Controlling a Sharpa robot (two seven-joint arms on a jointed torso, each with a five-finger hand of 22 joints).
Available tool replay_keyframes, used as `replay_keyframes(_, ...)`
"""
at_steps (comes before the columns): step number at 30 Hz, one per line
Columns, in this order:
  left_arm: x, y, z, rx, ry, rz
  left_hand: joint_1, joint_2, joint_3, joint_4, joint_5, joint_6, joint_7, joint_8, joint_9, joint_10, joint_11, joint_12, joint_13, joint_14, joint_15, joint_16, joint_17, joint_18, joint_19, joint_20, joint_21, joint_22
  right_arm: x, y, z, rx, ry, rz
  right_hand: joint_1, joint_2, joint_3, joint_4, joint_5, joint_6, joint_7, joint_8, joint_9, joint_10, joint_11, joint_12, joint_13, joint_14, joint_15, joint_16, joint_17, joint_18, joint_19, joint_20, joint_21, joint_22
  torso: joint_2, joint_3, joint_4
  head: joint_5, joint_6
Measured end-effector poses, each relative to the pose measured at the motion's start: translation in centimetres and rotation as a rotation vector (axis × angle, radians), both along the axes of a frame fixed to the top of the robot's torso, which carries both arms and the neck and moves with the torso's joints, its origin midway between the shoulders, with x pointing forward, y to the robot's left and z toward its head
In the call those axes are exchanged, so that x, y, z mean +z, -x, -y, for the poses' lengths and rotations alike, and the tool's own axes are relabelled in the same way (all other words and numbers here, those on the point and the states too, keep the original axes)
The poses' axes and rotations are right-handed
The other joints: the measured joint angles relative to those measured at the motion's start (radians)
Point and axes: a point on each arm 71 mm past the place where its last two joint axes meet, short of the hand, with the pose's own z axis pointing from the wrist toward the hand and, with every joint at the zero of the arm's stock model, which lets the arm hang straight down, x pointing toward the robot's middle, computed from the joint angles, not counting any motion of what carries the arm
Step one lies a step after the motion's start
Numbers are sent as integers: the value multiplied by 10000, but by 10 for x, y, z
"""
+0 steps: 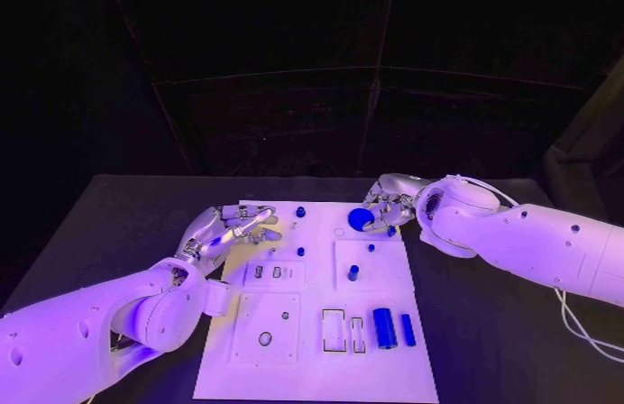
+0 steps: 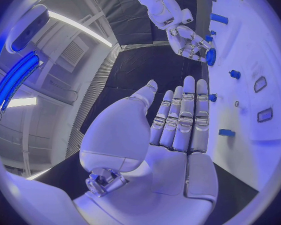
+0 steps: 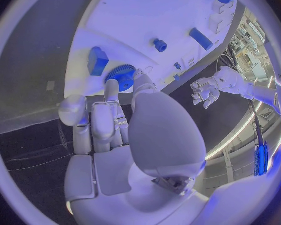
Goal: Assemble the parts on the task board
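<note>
Two hands work the far end of the task board (image 1: 390, 368): head view shows the right hand (image 1: 386, 207) pinching a round blue part (image 1: 361, 219). Left wrist view: the left hand (image 2: 178, 135) is spread wide, holding nothing. Right wrist view: fingers (image 3: 109, 110) touch the toothed disc; seating it likely comes next.

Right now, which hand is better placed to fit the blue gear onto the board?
The right hand. Its fingers are already at the blue gear at the board's far end; the left hand is open and holds nothing.
</note>
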Motion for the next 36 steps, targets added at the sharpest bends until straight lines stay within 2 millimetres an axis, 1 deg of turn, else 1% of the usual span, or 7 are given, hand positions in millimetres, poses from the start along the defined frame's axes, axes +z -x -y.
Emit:
replay_keyframes(8,-1,1,0,-22,-16,-38,39,39,27,-27,0,0,0,0,0,0,0,0,0,0,0,-2,13,0,0,0,-45,-9,-1,-1,-4,52,73,-57,238,240,84,-84,0,233,-81,166,19,131,-79,861,987,0,0,263,401,1,88,-88,155,271,-1,-7,1,1,-49)
replay_keyframes(9,-1,1,0,-25,-16,-40,39,39,27,-27,0,0,0,0,0,0,0,0,0,0,0,-2,13,0,0,0,-45,-9,-1,-2,-4,61,80,-53,247,248,106,-106,0,239,-87,166,19,189,-69,981,1126,0,0,313,465,-16,91,-85,155,305,-1,-7,1,-1,-53)
replay_keyframes(10,-1,1,0,-30,-14,-41,39,39,27,-27,0,0,0,0,0,0,0,0,0,0,0,-2,13,0,0,0,-45,-9,-1,-2,-5,74,87,-47,247,248,117,-117,0,268,-117,166,18,209,-49,1091,1250,0,0,344,522,-163,122,-54,190,339,-1,-7,1,-3,-62)
replay_keyframes(18,-1,1,0,-47,-12,-50,39,39,27,-27,0,0,0,0,0,0,0,0,0,0,0,-2,23,0,0,0,-45,-8,-1,-2,-11,207,199,79,364,612,290,-378,-172,698,-140,319,31,762,-107,2315,2674,0,1,830,1308,-158,357,-105,463,819,-1,-7,1,-13,-105)
replay_keyframes(25,-1,1,0,-58,-10,-56,39,39,27,-27,0,0,0,0,0,0,0,0,0,0,0,-2,22,0,0,0,-45,-7,0,-2,-14,354,518,294,412,660,391,-644,-374,941,-160,378,45,990,-127,3043,3559,0,1,1093,1808,-170,486,-129,650,1208,0,-7,1,-17,-153)
replay_keyframes(27,-1,1,0,-59,-11,-58,39,39,27,-27,0,0,0,0,0,0,0,0,0,0,0,-1,22,-1,0,0,-45,-7,0,-2,-15,398,658,357,412,660,386,-672,-375,961,-181,378,43,1020,-156,3087,3645,10,-8,1121,1847,-315,500,-144,650,1248,0,-7,0,-17,-165)
replay_keyframes(36,-2,1,0,-62,-14,-65,39,39,27,-27,0,0,0,0,0,0,0,0,0,0,0,-1,21,-1,0,0,-45,-7,2,-2,-19,602,1248,570,485,669,416,-889,-430,1054,-189,408,0,1061,-126,3192,3795,37,-35,1158,1924,-314,534,-110,696,1338,2,-4,-4,-28,-214)
